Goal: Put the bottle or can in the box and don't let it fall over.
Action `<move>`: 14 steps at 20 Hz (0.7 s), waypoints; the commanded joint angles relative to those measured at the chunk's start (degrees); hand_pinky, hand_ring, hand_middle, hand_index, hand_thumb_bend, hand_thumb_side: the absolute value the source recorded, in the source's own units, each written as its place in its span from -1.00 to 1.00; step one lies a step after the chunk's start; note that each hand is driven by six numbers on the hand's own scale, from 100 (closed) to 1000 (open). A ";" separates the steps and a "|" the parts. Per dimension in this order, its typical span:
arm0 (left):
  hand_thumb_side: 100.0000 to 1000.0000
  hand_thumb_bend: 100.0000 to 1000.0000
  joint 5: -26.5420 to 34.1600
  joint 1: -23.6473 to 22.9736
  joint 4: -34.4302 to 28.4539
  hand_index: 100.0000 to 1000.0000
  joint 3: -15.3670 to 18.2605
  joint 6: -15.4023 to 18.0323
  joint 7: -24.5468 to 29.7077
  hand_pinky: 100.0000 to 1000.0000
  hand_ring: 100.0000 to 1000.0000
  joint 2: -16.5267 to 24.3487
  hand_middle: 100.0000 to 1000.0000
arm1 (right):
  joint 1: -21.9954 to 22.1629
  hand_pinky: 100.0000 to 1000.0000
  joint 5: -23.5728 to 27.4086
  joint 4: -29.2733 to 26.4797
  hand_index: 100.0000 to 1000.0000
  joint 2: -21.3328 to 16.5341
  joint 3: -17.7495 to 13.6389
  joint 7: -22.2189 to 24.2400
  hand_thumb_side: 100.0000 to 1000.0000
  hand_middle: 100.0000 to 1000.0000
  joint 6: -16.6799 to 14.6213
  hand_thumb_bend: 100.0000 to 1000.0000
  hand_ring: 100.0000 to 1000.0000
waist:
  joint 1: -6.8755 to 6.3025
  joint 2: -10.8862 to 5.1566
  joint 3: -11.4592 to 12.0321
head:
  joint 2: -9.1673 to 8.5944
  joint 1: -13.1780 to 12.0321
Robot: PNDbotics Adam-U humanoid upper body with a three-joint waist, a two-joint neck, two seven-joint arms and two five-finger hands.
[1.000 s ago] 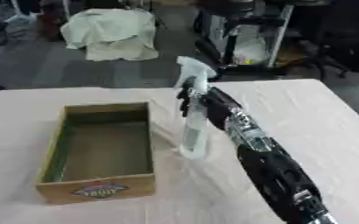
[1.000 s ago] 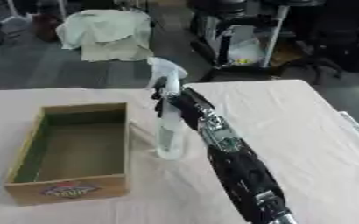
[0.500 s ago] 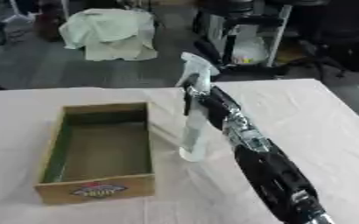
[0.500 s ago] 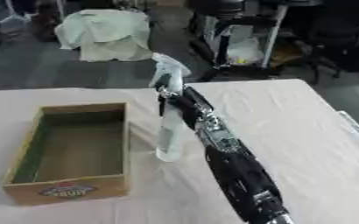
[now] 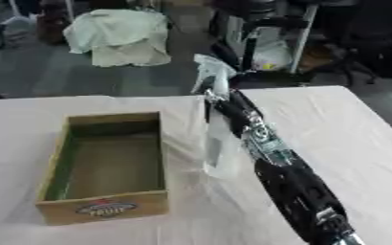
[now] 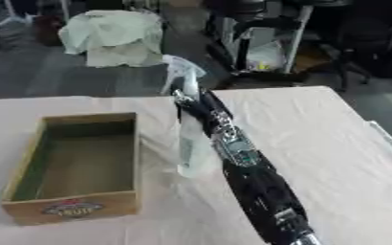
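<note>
Clear spray bottle point(image 5: 220, 143) w/ pale trigger head, upright or nearly so, just right of wooden box point(image 5: 107, 165). Base blurred; can't tell if resting on white-clothed table point(image 5: 358, 139) or just clear of it. Outside box, near its right wall, abt level w/ box's middle. Right hand point(image 5: 219, 101) curled round bottle neck, just under trigger head, gripping it; black and silver forearm running down to lower right corner. Box open-topped, greenish inside, label on near wall reading sth like "FRUIT". Left hand not visible in either view. Beyond table's far edge: pale cloth heap point(image 5: 120, 36) on floor, dark metal stand point(image 5: 262, 36) further right.
</note>
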State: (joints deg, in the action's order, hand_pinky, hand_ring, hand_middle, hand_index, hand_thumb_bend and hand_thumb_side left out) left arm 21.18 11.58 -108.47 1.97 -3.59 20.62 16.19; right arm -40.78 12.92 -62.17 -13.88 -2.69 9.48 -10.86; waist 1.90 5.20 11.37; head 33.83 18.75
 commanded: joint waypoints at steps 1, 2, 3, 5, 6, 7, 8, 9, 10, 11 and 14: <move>0.57 -1.00 0.14 0.64 -0.84 0.53 0.00 -0.01 0.23 1.00 1.00 0.81 1.00 | -1.58 -0.85 0.95 -2.77 -0.67 -1.49 0.16 0.19 -0.28 -0.52 -0.15 -1.00 -0.72 | -0.18 -0.86 -0.05 | -0.44 0.18; 0.57 -1.00 0.13 0.63 -0.84 0.53 -0.02 -0.02 0.26 1.00 1.00 0.82 1.00 | -1.75 -0.87 1.47 -3.12 -0.70 -1.60 0.18 0.22 -0.28 -0.55 0.00 -1.00 -0.74 | -0.18 -0.87 -0.05 | -0.42 0.25; 0.57 -1.00 0.11 0.61 -0.83 0.53 -0.03 -0.03 0.27 1.00 1.00 0.83 1.00 | -1.90 -0.90 1.91 -3.42 -0.72 -1.70 0.22 0.23 -0.28 -0.57 0.10 -1.00 -0.76 | -0.17 -0.88 -0.05 | -0.40 0.30; 0.57 -1.00 0.11 0.60 -0.82 0.52 -0.05 -0.03 0.30 1.00 1.00 0.84 1.00 | -2.28 -0.96 2.71 -3.94 -0.76 -1.90 0.32 0.34 -0.28 -0.62 0.17 -1.00 -0.81 | -0.17 -0.88 -0.05 | -0.39 0.42; 0.57 -1.00 0.10 0.59 -0.81 0.52 -0.07 -0.04 0.32 1.00 1.00 0.85 1.00 | -2.47 -0.96 3.08 -4.11 -0.76 -1.99 0.33 0.35 -0.28 -0.63 0.20 -1.00 -0.81 | -0.16 -0.88 -0.05 | -0.37 0.45; 0.57 -1.00 0.08 0.59 -0.80 0.52 -0.08 -0.05 0.34 1.00 1.00 0.85 1.00 | -2.63 -0.96 3.42 -4.23 -0.76 -2.07 0.33 0.31 -0.28 -0.63 0.22 -1.00 -0.81 | -0.15 -0.88 -0.05 | -0.36 0.48; 0.57 -1.00 0.07 0.59 -0.79 0.52 -0.10 -0.07 0.35 1.00 1.00 0.85 1.00 | -2.88 -0.96 3.76 -4.39 -0.76 -2.17 0.30 0.19 -0.28 -0.64 0.17 -1.00 -0.82 | -0.14 -0.89 -0.02 | -0.35 0.51; 0.57 -1.00 0.07 0.60 -0.79 0.52 -0.11 -0.08 0.36 1.00 1.00 0.85 1.00 | -3.25 -0.97 4.11 -4.56 -0.76 -2.35 0.33 0.06 -0.26 -0.64 0.06 -1.00 -0.82 | -0.12 -0.91 0.01 | -0.34 0.52; 0.56 -1.00 0.08 0.60 -0.78 0.52 -0.13 -0.09 0.37 1.00 1.00 0.86 1.00 | -3.75 -0.96 4.42 -4.78 -0.76 -2.61 0.45 0.05 -0.23 -0.64 -0.14 -1.00 -0.82 | -0.10 -0.94 0.05 | -0.31 0.56; 0.56 -1.00 0.10 0.62 -0.78 0.52 -0.15 -0.11 0.39 1.00 1.00 0.87 1.00 | -4.22 -0.96 4.73 -4.95 -0.76 -2.86 0.59 0.11 -0.23 -0.64 -0.37 -1.00 -0.82 | -0.07 -0.97 0.08 | -0.28 0.60; 0.56 -1.00 0.12 0.65 -0.73 0.52 -0.25 -0.21 0.48 1.00 1.00 0.89 1.00 | -6.23 -0.96 5.82 -5.48 -0.76 -3.52 1.06 0.47 -0.18 -0.64 -1.40 -1.00 -0.81 | 0.02 -1.09 0.20 | -0.38 0.90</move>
State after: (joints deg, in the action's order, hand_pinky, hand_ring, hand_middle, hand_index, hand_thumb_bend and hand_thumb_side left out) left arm 21.18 11.58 -108.47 1.78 -3.81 20.90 16.19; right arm -45.35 18.02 -65.84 -15.55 -1.68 9.84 -11.68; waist 2.10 5.07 11.50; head 33.83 19.37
